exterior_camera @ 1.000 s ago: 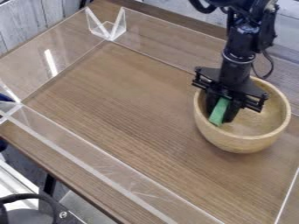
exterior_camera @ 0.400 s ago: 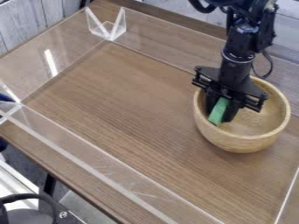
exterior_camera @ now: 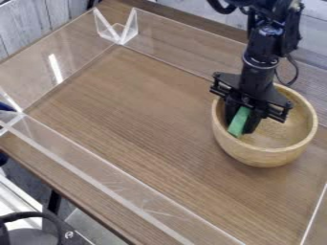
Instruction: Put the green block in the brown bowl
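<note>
Green block (exterior_camera: 239, 120) sits pinched in the closed gripper (exterior_camera: 247, 117), lowered inside the brown bowl (exterior_camera: 266, 137) near the tabletop's right edge. Releasing well means parting the jaws gently, then rising straight up without nudging the rim.

tabletop (exterior_camera: 128, 115): I see brown wood-grain, smooth with a low sheen.
walls (exterior_camera: 52, 62) along the tabletop's edges: I read these as clear, glossy plastic.
brown bowl (exterior_camera: 288, 148): light tan wood, matt, grain showing.
green block (exterior_camera: 239, 122): plain matt green.
gripper (exterior_camera: 250, 117): black, matt, hard-looking from my view.
</note>
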Controlling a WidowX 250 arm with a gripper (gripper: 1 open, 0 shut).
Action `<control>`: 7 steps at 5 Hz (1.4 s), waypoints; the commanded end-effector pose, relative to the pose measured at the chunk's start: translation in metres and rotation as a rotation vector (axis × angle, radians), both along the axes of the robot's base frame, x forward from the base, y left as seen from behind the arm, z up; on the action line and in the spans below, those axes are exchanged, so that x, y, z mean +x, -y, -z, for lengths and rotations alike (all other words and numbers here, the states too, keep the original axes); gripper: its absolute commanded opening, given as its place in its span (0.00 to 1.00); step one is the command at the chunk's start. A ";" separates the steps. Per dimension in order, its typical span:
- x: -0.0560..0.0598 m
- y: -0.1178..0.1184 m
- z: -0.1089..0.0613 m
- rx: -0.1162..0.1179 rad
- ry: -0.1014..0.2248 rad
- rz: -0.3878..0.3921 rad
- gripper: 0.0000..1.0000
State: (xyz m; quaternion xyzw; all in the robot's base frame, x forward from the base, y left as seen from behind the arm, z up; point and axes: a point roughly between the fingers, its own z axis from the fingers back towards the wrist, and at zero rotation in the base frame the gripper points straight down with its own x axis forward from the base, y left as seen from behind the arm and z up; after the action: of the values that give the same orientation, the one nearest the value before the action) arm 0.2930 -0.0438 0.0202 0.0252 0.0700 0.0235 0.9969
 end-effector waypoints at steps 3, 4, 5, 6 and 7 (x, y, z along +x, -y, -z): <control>-0.020 -0.004 0.026 -0.035 -0.164 0.037 0.00; -0.017 -0.007 0.024 -0.032 -0.169 0.053 0.00; -0.012 -0.012 0.020 -0.031 -0.173 0.067 0.00; -0.007 -0.014 0.016 -0.047 -0.181 0.095 0.00; -0.001 -0.016 0.014 -0.062 -0.189 0.122 0.00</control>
State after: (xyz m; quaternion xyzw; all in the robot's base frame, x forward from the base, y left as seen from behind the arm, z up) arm 0.2933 -0.0408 0.0172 0.0034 0.1499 -0.0471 0.9876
